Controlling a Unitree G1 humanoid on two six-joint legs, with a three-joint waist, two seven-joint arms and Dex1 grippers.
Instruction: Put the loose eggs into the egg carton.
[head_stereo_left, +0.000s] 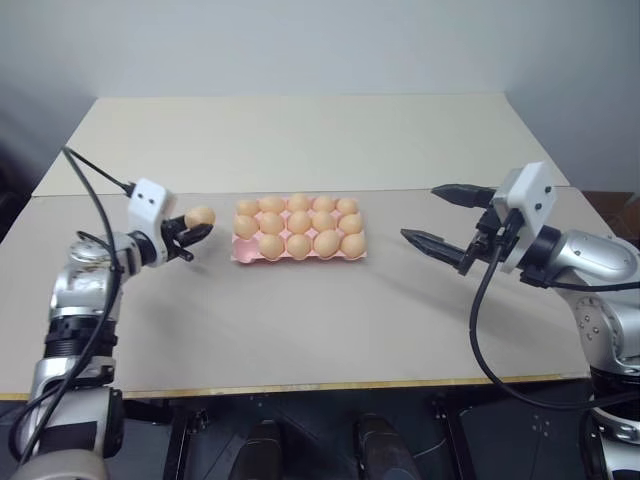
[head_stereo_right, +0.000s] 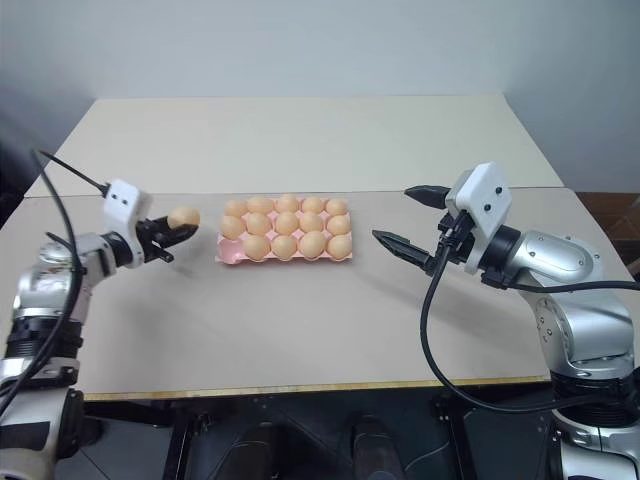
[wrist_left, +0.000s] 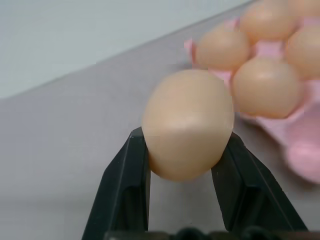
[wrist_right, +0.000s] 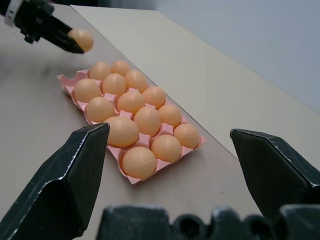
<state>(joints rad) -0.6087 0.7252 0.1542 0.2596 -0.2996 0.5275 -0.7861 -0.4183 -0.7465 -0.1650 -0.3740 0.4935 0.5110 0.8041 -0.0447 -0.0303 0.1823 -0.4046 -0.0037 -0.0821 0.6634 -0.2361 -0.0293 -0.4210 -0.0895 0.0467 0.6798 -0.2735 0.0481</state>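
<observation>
- The left gripper (head_stereo_left: 198, 228) clasps a single egg (head_stereo_left: 200, 216) between its two black fingers (wrist_left: 125, 185), holding it off the table (head_stereo_left: 300, 300) just beside the carton's left end.
- From the left wrist, the egg fills the gap between the fingers, pinched at its lower half, with its rounded top standing clear above the fingertips.
- The carton (head_stereo_left: 243, 254), a flat pink tray without a lid, lies near the middle of the table, its long side running left to right.
- Eggs fill nearly every cup; one cup at the carton's near-left corner, at about 8 o'clock from its centre, shows bare pink.
- The held egg sits at roughly 9 o'clock from the carton, close to it but not touching.
- The right gripper (head_stereo_left: 447, 218) hangs above the table at about 3 o'clock from the carton, well apart from it, fingers spread wide and grasping nothing.
- From the right wrist, the two spread fingers (wrist_right: 75, 170) frame the filled carton, with the left gripper and its egg beyond the carton's far end.
- The table is a pale beige, made of two boards that meet in a seam just behind the carton.
</observation>
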